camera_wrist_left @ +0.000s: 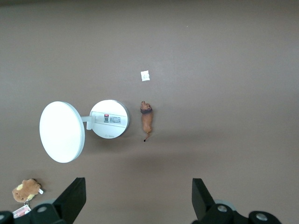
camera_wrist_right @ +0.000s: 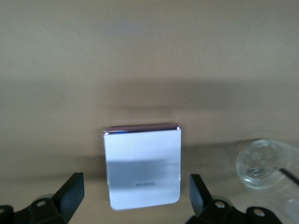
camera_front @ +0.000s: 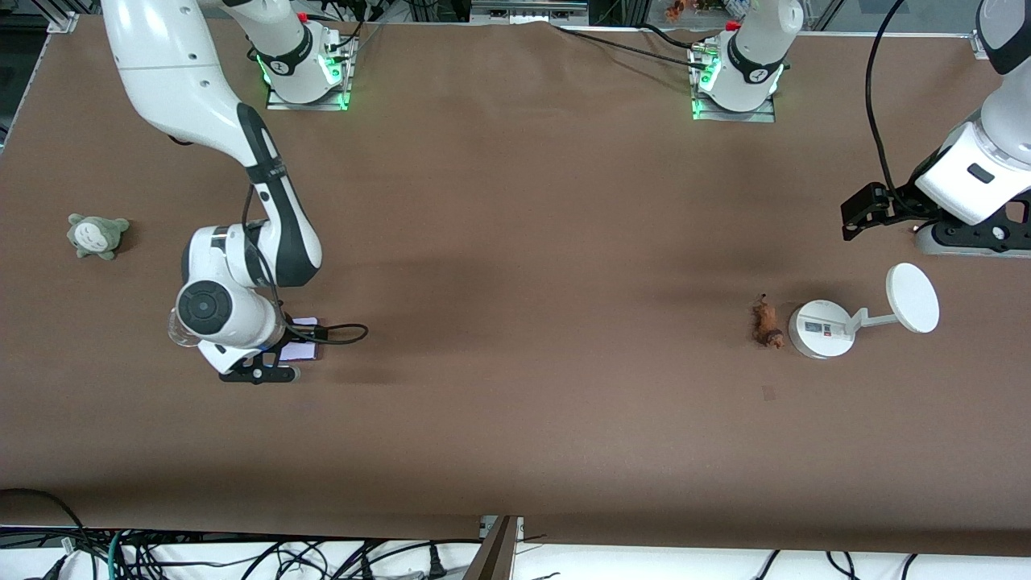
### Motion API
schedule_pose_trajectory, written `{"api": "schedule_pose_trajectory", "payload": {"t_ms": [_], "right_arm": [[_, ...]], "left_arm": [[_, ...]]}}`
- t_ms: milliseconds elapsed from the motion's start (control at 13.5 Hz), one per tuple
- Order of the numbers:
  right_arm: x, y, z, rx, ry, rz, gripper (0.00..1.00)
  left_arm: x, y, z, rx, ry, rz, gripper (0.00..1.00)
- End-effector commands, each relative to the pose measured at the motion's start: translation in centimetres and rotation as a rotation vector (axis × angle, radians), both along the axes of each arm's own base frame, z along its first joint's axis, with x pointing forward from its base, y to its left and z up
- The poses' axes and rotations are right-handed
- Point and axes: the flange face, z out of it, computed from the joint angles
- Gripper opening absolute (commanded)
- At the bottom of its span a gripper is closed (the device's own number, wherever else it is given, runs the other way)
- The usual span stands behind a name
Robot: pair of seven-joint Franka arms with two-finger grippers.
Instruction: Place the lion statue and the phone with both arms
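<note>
While the right gripper [camera_front: 266, 366] stands low over the phone [camera_front: 300, 345], its jaws are wide apart and the phone lies flat on the table [camera_front: 515, 242] between the two fingers, not touched by them. This place is toward the right arm's end of the table. A clear glass [camera_wrist_right: 261, 163] stands just beside the phone. The left gripper [camera_front: 866, 211] hangs near the edge at the left arm's end, jaws wide and holding nothing. The lion statue [camera_front: 767, 323] lies just beside the round base of a white stand [camera_front: 821, 329]. A grey plush toy [camera_front: 97, 235] sits near the edge at the right arm's end.
</note>
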Motion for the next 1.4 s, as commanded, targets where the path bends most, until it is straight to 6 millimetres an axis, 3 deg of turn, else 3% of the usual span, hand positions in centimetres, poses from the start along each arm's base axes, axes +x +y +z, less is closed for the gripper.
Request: {"api": "schedule_pose_trajectory", "payload": {"t_ms": [0, 148, 443, 591, 664, 960, 1034, 1329], "right_arm": [[0.1, 0.1, 6.0, 0.026, -0.027, 0.055, 1.0], [0.8, -0.5, 10.6, 0.021, -0.003, 0.106, 1.0], [1.2, -4.6, 19.8, -0.004, 0.055, 0.143, 1.0], [0.6, -6.7, 23.1, -0.004, 0.089, 0.144, 1.0], [-0.1, -7.6, 25.5, 0.001, 0.079, 0.127, 1.0], [-3.2, -10.1, 31.7, 0.04, 0.047, 0.088, 1.0], [-4.3, -9.7, 32.4, 0.065, 0.038, 0.108, 1.0], [-8.6, -12.2, 36.6, 0.078, -0.001, 0.104, 1.0]], "left_arm": [[-0.7, 0.2, 1.0, -0.006, 0.011, -0.028, 1.0], [-0.7, 0.1, 0.9, -0.004, 0.015, -0.029, 1.0], [-0.6, 1.3, 0.9, -0.003, 0.016, -0.012, 1.0], [-0.7, 1.3, 0.9, 0.0, 0.018, -0.011, 1.0], [-0.6, 1.2, 0.9, 0.0, 0.016, -0.012, 1.0], [-0.6, 1.2, 0.9, 0.0, 0.018, -0.009, 1.0], [-0.6, 1.2, 0.9, 0.0, 0.018, -0.009, 1.0], [-0.6, 1.2, 0.8, 0.0, 0.019, -0.011, 1.0]]}}
